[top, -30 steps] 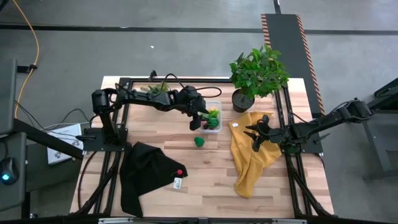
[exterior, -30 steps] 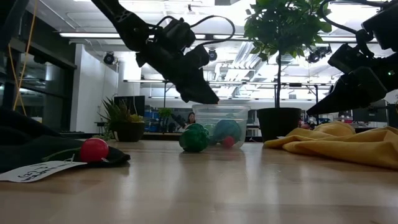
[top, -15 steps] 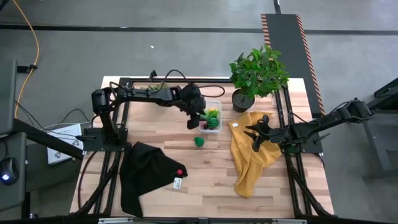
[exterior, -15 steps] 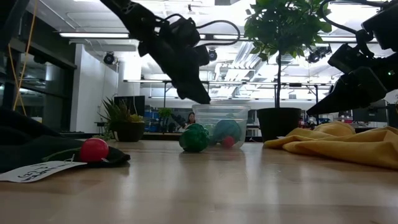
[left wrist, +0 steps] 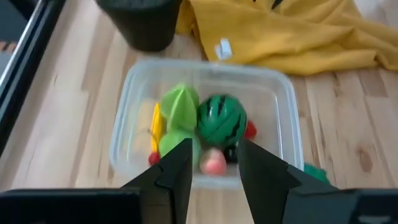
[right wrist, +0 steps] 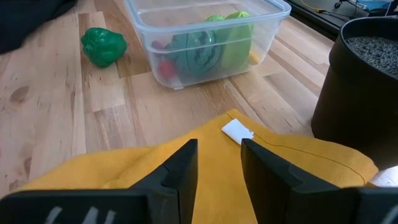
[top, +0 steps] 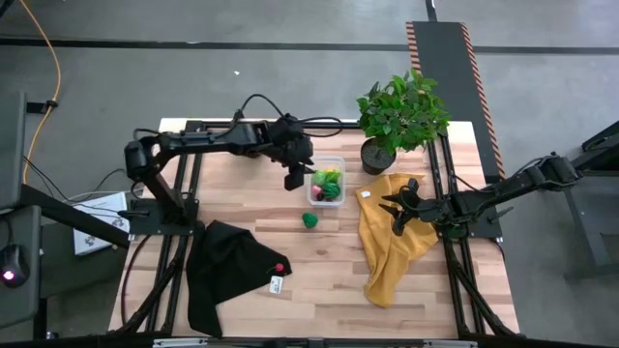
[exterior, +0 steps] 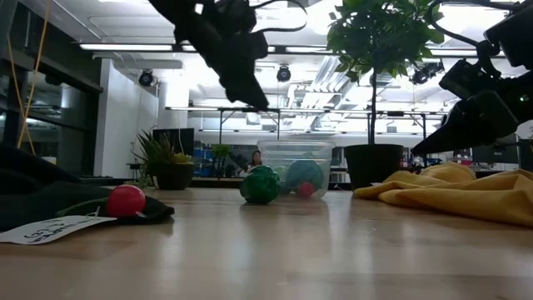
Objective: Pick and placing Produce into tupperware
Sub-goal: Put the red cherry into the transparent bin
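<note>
Produce remains scattered across the wooden surface [top: 319,261] as the left tool [top: 294,180] hangs raised beside the clear tub [top: 327,180], on the side toward the left edge, its fingers [left wrist: 180,168] a narrow gap apart with nothing between them.

Left to right, a small red ball [top: 280,268] lies on a black cloth [top: 224,271] near the front-left corner, next to a white tag [top: 276,284]. The ball could roll into a fold or the cloth could bunch under closing fingers, leaving the tool with fabric rather than fruit. It lies well apart from the left tool, toward the front edge.

A green pepper [top: 309,220] sits on bare wood just in front of the tub and a little forward of the left tool. Rounded and light, it could skid away from a grip that lands off-centre, or get knocked against the tub wall.

The tub, near the back edge, already holds a striped melon [left wrist: 222,119], a leafy green piece [left wrist: 181,109], a yellow piece [left wrist: 155,119] and small red and pink bits; a low pass might tip or shove it.

Farther right, the right tool [top: 398,215] hovers over a yellow cloth [top: 390,246] by a potted plant [top: 398,116], fingers slightly parted and empty, well apart from the loose produce.
</note>
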{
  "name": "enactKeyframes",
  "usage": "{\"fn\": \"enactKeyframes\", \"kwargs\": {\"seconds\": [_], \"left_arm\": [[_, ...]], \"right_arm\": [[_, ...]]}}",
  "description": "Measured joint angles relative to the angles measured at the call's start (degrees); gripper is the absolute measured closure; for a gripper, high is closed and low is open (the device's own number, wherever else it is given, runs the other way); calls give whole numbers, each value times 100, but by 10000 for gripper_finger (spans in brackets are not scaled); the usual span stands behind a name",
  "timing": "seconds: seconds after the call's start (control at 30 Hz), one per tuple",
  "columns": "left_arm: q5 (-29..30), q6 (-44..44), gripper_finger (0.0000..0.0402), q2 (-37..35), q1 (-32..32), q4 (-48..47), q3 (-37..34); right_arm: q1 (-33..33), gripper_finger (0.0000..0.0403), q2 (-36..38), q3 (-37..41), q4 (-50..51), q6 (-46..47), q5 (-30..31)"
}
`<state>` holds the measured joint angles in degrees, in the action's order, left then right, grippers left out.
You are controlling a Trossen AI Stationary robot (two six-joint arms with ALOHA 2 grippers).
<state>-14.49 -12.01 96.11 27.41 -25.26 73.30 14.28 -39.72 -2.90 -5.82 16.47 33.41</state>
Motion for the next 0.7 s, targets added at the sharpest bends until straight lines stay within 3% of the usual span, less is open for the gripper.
{"fn": "enactKeyframes", "kwargs": {"seconds": [0.3,0.7], "left_arm": [[172,142,285,-273,-6,-1657,0],[406,1140,284,-619,-240,-2569,-2]], "right_arm": [[-2,289,0,0,9,0,0],[-2,289,0,0,18,0,0]]}}
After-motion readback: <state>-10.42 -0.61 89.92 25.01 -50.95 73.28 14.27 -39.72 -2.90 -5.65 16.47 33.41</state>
